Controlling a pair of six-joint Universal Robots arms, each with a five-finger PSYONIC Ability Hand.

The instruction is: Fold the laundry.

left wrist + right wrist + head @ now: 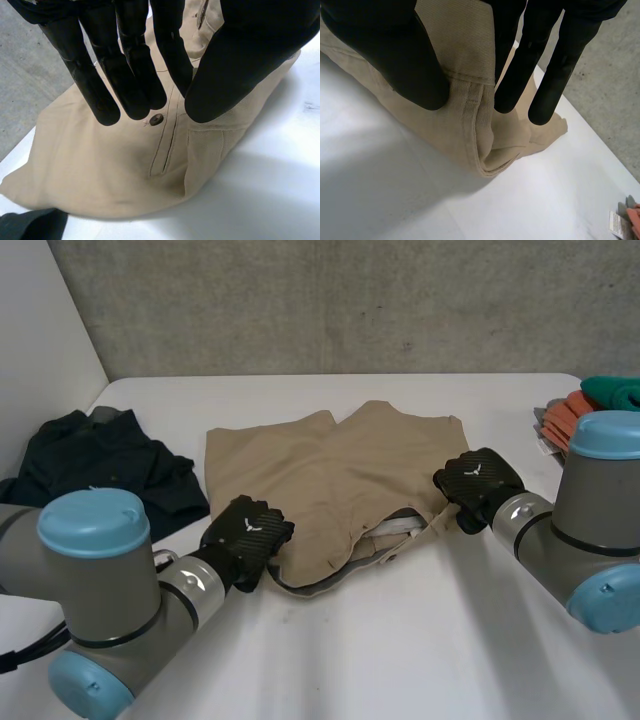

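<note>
Right robot hand (pixel 478 483) pinches edge of khaki shorts (pixel 320 465).

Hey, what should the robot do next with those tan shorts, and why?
Probably close the left hand on the tan shorts: its fingers hang straight over the cloth, while the right hand pinches the opposite edge, so both could lift and fold.

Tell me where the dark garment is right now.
In the head view, the dark garment lies crumpled on the left side of the table, just left of the tan shorts.
</note>
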